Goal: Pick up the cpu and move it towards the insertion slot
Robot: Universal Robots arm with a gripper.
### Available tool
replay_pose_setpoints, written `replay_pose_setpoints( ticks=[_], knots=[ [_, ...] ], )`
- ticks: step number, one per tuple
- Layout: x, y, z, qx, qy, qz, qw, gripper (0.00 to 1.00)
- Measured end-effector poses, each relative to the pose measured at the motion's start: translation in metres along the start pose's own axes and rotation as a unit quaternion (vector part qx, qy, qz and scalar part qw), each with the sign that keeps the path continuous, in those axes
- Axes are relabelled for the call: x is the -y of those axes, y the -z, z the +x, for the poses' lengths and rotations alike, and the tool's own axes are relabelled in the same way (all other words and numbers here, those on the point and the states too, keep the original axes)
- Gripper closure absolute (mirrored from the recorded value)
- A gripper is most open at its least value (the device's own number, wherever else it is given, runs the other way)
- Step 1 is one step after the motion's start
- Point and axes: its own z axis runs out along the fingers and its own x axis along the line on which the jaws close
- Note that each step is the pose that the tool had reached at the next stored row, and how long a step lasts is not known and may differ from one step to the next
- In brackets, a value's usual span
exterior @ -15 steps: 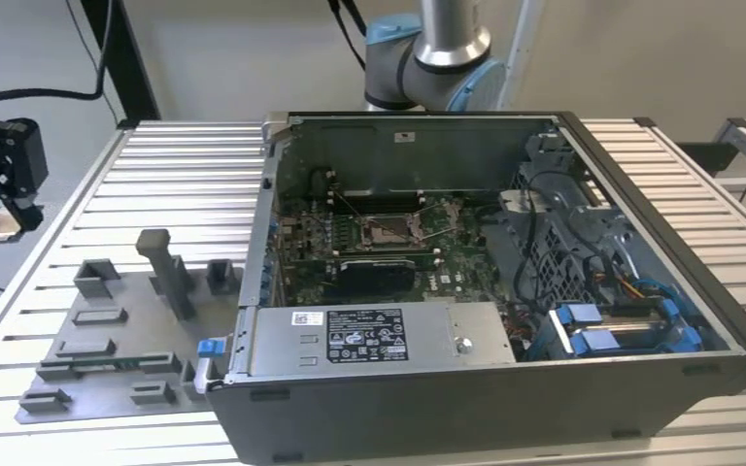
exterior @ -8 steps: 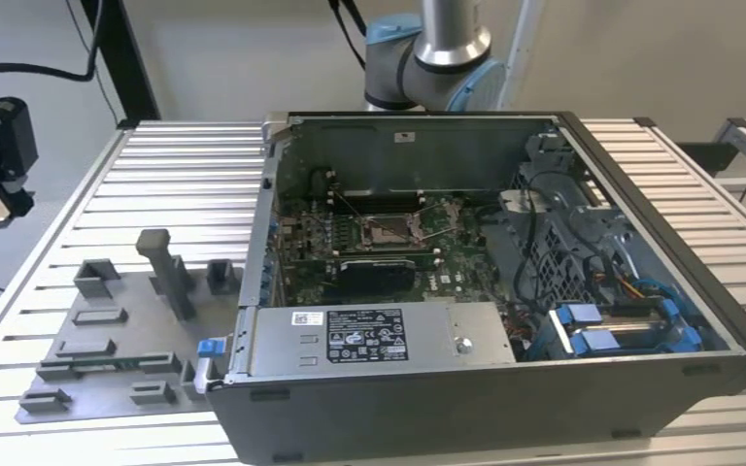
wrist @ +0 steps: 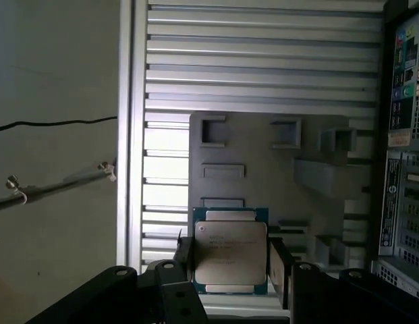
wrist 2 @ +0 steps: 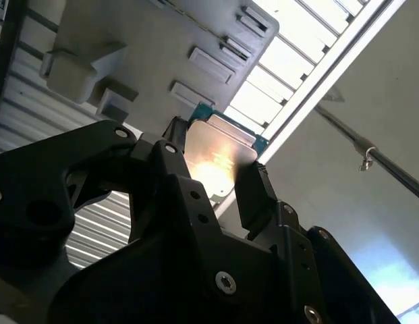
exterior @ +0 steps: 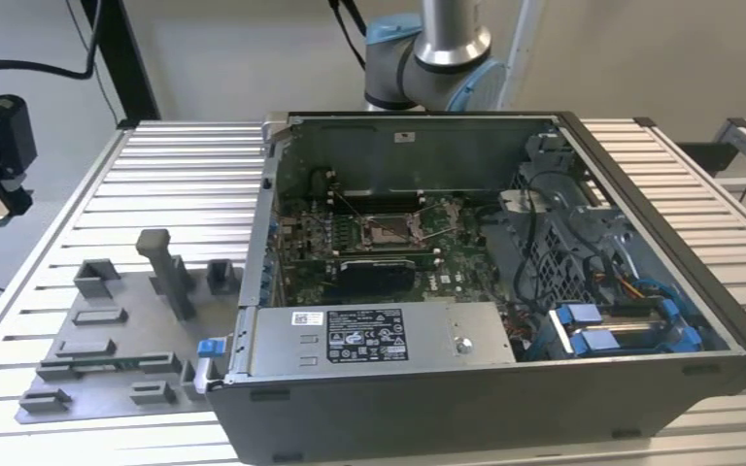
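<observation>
In the exterior view, the insertion slot (exterior: 387, 230) sits mid-frame inside the open computer case (exterior: 477, 408), well apart from the grey fixture plate (exterior: 101, 335) at the exterior view's lower left.

In the first wrist view, your end effector (wrist: 231, 270) is clamped on the cpu (wrist: 229, 250) by two opposite edges, over that plate and the slatted tabletop (wrist: 263, 67).

The second wrist view shows the same grip. You're in the carry, I judge, and the case wall stands between.

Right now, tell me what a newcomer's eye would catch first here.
The silvery cpu sits clamped in the black gripper in both wrist views, the grey fixture plate behind it. In the exterior view the open computer case dominates the centre, the insertion slot on its green board.
</observation>
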Motion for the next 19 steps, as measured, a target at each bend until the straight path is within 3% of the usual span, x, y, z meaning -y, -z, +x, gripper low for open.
replay_pose_setpoints(
  ticks=[3,11,19],
  knots=[
    [0.0002,-0.0001,-0.0061,-0.0002,0.0,-0.0001,1.0,1.0],
    [0.0007,-0.0002,-0.0318,-0.0027,0.0,-0.0002,1.0,1.0],
    [0.0012,-0.0002,-0.0522,-0.004,0.0,-0.0002,0.99999,1.0]
  ],
)
